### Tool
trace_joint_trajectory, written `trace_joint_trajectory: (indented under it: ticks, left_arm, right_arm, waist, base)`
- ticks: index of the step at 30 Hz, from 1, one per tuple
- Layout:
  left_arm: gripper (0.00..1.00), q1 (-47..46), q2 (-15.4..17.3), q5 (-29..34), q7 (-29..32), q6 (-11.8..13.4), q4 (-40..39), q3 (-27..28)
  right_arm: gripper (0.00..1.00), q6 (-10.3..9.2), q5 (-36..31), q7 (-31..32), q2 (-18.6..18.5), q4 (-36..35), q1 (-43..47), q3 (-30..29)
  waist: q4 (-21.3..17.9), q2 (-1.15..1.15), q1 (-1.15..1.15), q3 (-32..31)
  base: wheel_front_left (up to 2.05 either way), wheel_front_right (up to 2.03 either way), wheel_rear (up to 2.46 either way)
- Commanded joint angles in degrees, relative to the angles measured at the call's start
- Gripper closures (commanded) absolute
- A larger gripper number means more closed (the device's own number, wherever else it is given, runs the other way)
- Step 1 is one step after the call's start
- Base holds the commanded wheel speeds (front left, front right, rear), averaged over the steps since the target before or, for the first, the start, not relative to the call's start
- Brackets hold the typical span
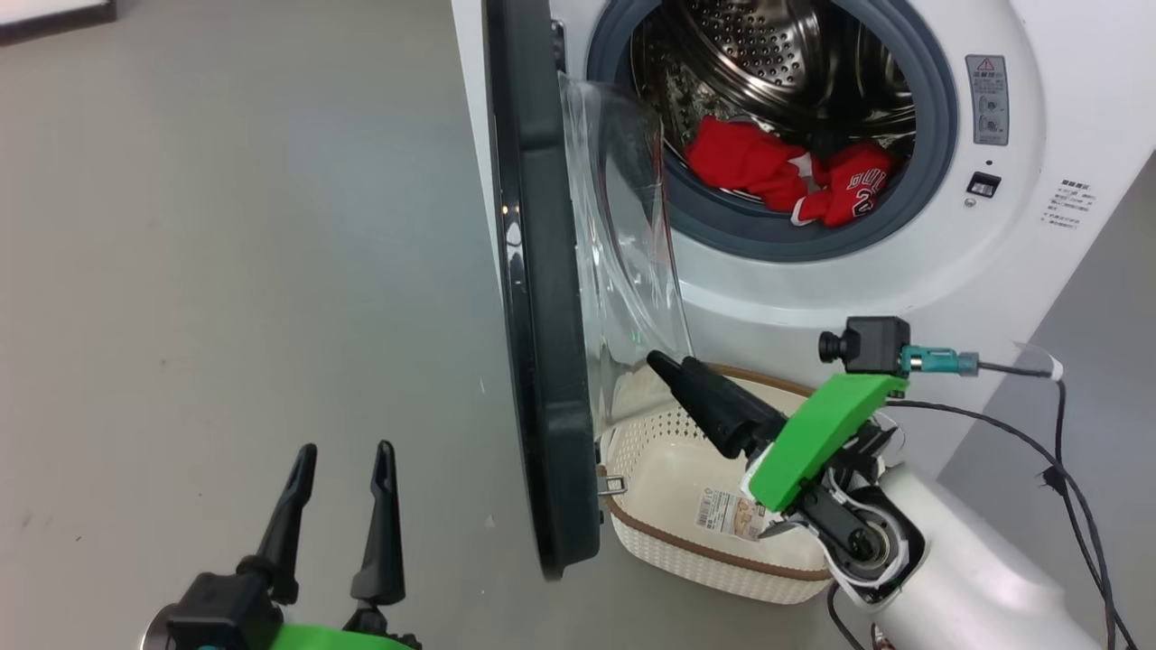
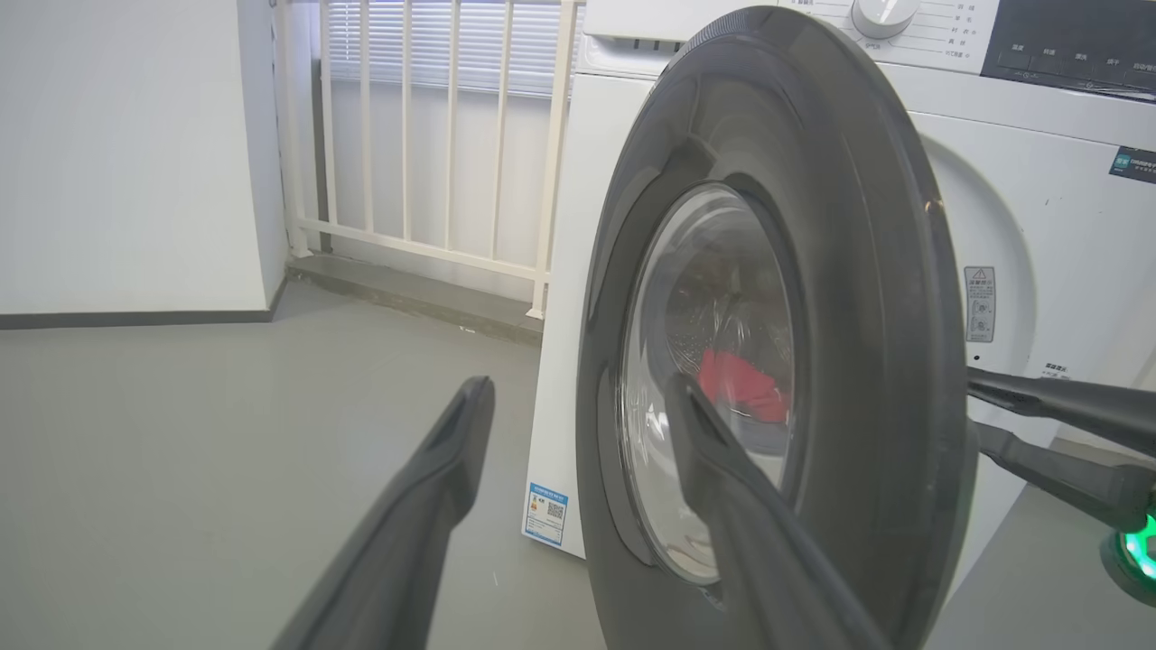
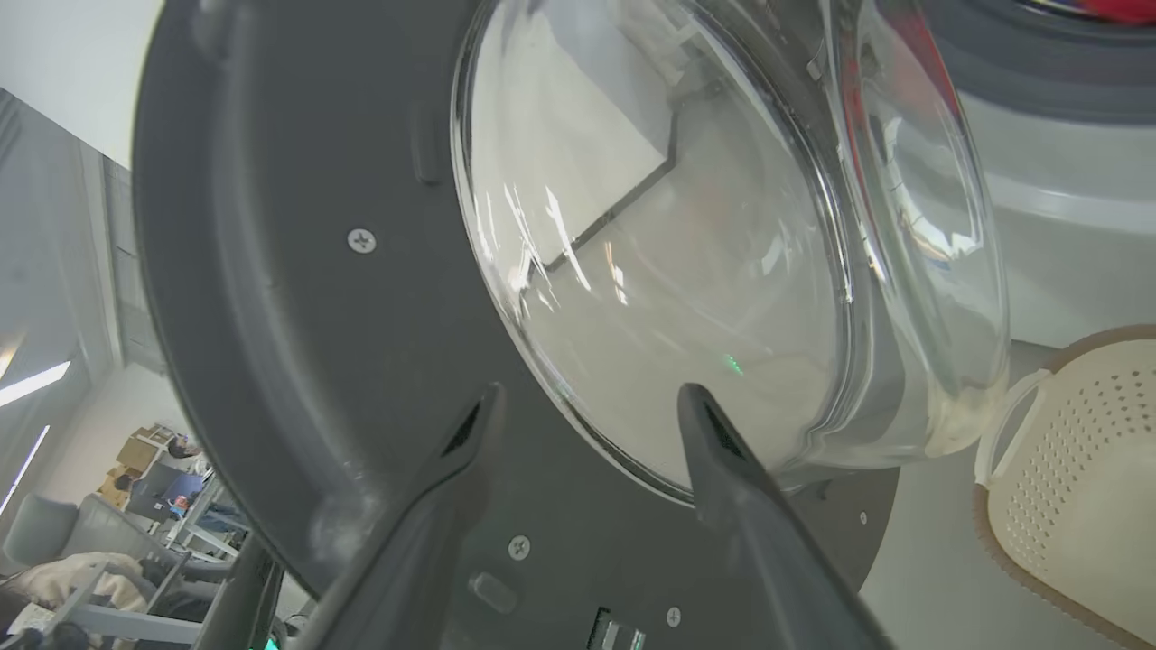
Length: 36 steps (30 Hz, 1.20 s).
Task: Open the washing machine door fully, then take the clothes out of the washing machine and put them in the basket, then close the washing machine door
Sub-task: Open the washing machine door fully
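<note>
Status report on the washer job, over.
Left gripper open, outside half-open washing machine door. Right gripper open, at its glass bowl. Red jersey in drum. Basket on floor beside door.

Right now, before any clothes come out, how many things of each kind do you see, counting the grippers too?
washing machine: 1
washing machine door: 1
basket: 1
heap of red clothes in the drum: 1, single pieces cannot be told apart
grippers: 2, the left gripper and the right gripper
Total: 6
</note>
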Motion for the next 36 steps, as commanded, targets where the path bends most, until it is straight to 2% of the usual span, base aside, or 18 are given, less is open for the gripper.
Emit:
trace_joint_trajectory:
  ticks: [1,4,5,11,18,19,24,28,36]
  left_arm:
    - [0.0,-0.6,1.2,0.5,-0.5,-0.6,-1.2,1.4]
    - [0.0,-0.5,1.4,1.0,-1.1,-0.7,-1.5,1.3]
    - [0.0,-0.5,1.4,1.0,-1.1,-0.7,-1.5,1.3]
    - [0.0,-0.1,1.7,1.5,-1.7,-0.9,-1.6,1.5]
    - [0.0,0.2,2.1,2.2,-2.0,-1.1,-1.9,1.8]
    - [0.0,0.4,2.1,2.3,-2.1,-0.9,-2.2,2.1]
    - [0.0,0.5,1.8,2.9,-2.2,-0.5,-2.6,2.5]
    - [0.0,1.1,1.6,3.2,-2.2,-0.2,-2.5,3.1]
    - [0.0,1.8,1.4,3.5,-2.3,0.0,-1.9,3.7]
  right_arm:
    - [0.0,0.44,-4.2,-4.0,-0.2,-2.3,0.4,0.9]
    - [0.0,0.44,-10.3,-10.0,-1.0,-2.4,1.5,1.1]
    - [0.0,0.44,-10.3,-10.0,-1.0,-2.4,1.5,1.1]
    - [0.0,0.44,-23.4,-20.4,-0.6,1.2,3.5,-2.6]
    - [0.0,0.44,-42.9,-22.9,2.6,1.9,7.9,-14.0]
    - [0.0,0.44,-49.1,-23.0,3.7,-0.2,9.4,-17.9]
    - [0.0,0.44,-61.4,-23.0,5.5,-7.6,15.0,-25.7]
    - [0.0,0.44,-63.0,-23.0,5.7,-11.5,19.5,-26.4]
    - [0.0,0.44,-63.6,-23.0,5.7,-13.7,24.6,-25.9]
  waist:
    - [-0.3,0.0,0.0,-0.6]
    - [-0.5,0.0,0.0,-1.1]
    - [-0.5,0.0,0.0,-1.1]
    - [-0.9,0.0,0.0,-1.8]
    - [-1.5,0.0,0.0,-2.1]
    - [-2.1,0.0,0.0,-1.8]
    - [-2.7,0.0,0.0,-1.6]
    - [-3.3,0.0,0.0,-2.0]
    - [-4.2,0.0,0.0,-2.3]
  base:
    - [0.0,0.0,0.0]
    - [0.0,0.0,0.0]
    - [0.0,0.0,0.0]
    - [0.0,0.0,0.0]
    - [0.0,0.0,0.0]
    - [0.0,0.0,0.0]
    - [0.0,0.0,0.0]
    - [0.0,0.0,0.0]
    - [0.0,0.0,0.0]
